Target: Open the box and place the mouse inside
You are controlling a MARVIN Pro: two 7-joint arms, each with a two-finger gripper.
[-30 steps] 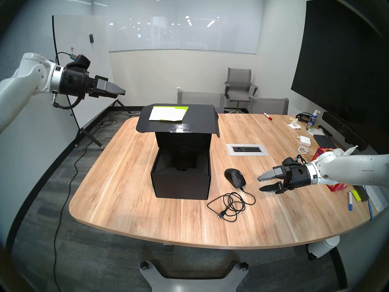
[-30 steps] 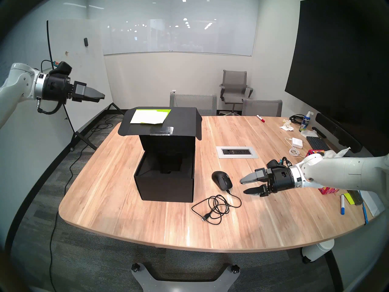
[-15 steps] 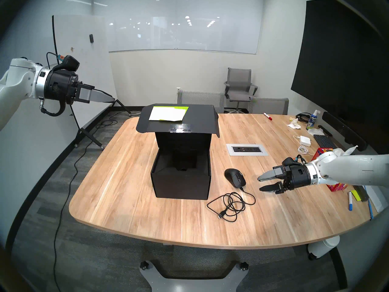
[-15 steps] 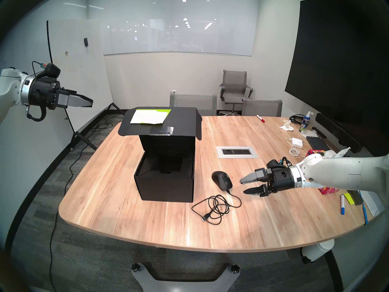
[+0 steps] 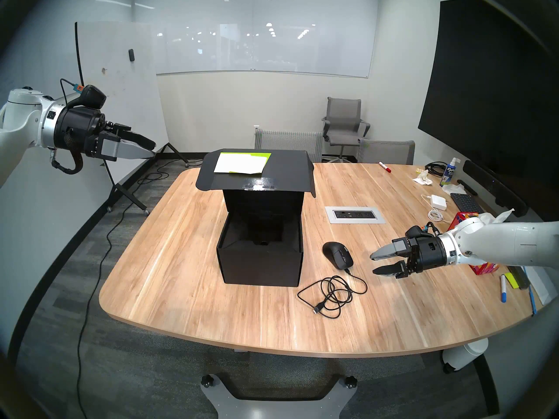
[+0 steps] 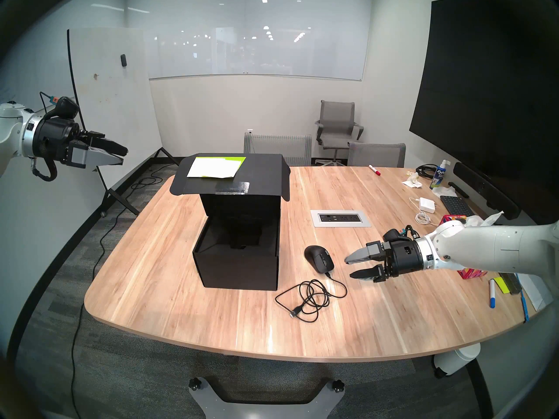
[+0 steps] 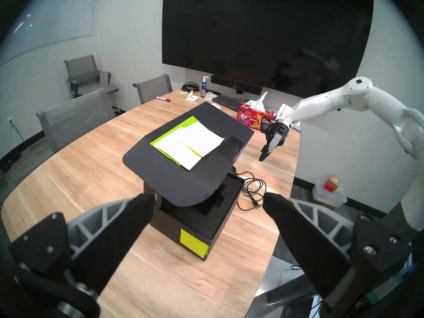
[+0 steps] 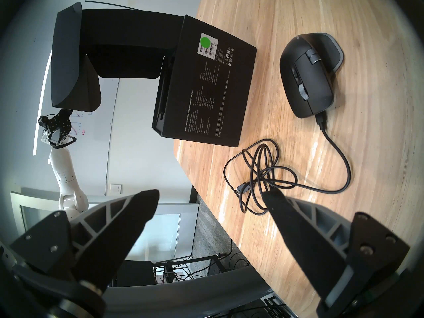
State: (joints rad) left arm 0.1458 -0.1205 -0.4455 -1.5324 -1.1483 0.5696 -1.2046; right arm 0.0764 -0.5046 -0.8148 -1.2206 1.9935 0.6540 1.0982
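Mouse [image 5: 338, 254] unmoved; left end effector [image 5: 151, 147] (released) rolled, retreated; right end effector [image 5: 374, 264] released.

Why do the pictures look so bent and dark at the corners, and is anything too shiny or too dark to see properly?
Head views: fisheye lens bows the table edge, dark rim all round; ceiling lights glare off the glass wall board. Inside the open box, black foam swallows detail. Right wrist view: turned sideways, window light streaks the wood; mouse sharp, nearby fingers soft.
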